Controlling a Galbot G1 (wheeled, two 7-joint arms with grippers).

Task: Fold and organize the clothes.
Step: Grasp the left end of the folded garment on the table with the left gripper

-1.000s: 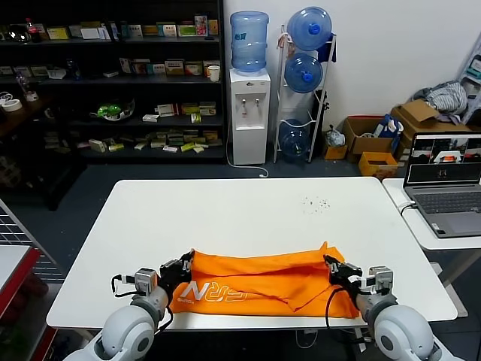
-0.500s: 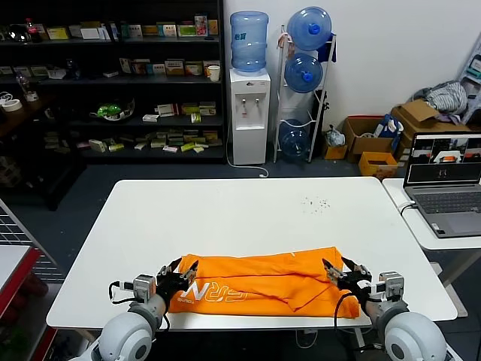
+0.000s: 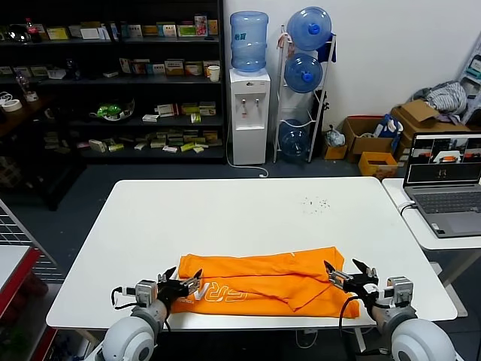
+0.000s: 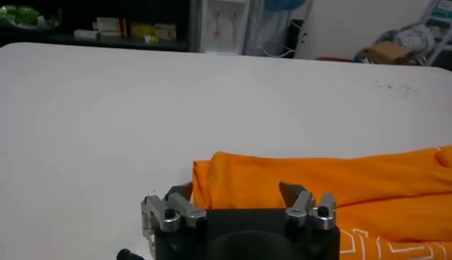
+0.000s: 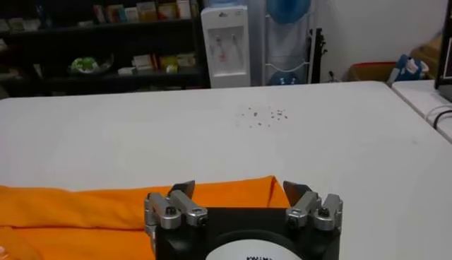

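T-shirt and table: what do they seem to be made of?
T-shirt: soft woven or knit fabric, matte orange; it lies in limp folds and creases, with white printed lettering near the left end effector. Table: smooth white top, probably laminate or plastic; slight sheen, no grain visible.

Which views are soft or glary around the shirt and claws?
Head view: even light, no glare on the orange T-shirt; left claw and right claw crisp. Left wrist view: T-shirt edge sharp, shelves behind blurred. Right wrist view: same, with the white table bright.
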